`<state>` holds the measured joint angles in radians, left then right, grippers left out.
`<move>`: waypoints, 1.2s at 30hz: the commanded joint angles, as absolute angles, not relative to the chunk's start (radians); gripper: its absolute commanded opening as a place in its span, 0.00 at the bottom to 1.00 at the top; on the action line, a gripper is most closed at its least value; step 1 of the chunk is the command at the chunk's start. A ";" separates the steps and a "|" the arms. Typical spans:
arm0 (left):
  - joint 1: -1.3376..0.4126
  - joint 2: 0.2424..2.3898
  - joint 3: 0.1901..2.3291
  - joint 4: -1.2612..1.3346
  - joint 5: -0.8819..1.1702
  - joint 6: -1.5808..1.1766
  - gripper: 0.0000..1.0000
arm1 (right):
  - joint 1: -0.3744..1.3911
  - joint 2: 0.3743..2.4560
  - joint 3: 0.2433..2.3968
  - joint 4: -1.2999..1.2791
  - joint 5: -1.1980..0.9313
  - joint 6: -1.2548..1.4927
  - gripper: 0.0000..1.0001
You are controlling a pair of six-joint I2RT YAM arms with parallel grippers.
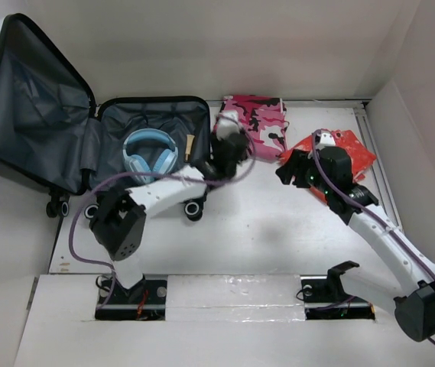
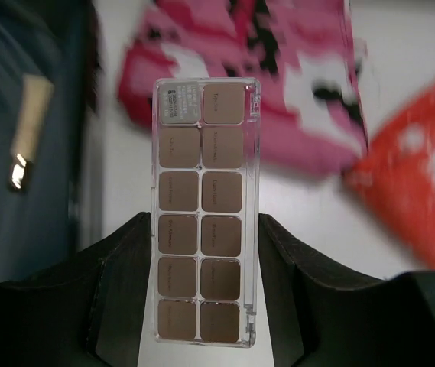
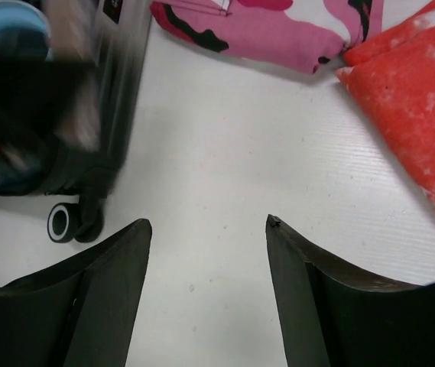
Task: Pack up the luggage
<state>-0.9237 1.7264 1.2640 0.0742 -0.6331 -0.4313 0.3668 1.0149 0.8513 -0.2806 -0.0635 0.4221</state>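
Left jaws clamp a palette just right of the luggage; right jaws gape.

Support surface: white table, matte, finely ribbed in the right wrist view. Three items rest directly on it.

1. The luggage lies open at the far left corner. Its base half is flat on the table with the black wheels toward the near side. The lid half is tipped up and overhangs the left edge.
2. Just right of the luggage, at the far edge: a pink camouflage folded cloth.
3. Further right of the luggage, just beside the cloth: a red-orange mottled pouch.
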 commanded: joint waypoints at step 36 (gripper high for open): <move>-0.730 1.989 1.674 0.216 -0.219 -0.980 0.67 | 0.488 0.623 0.782 -0.250 0.101 0.436 0.69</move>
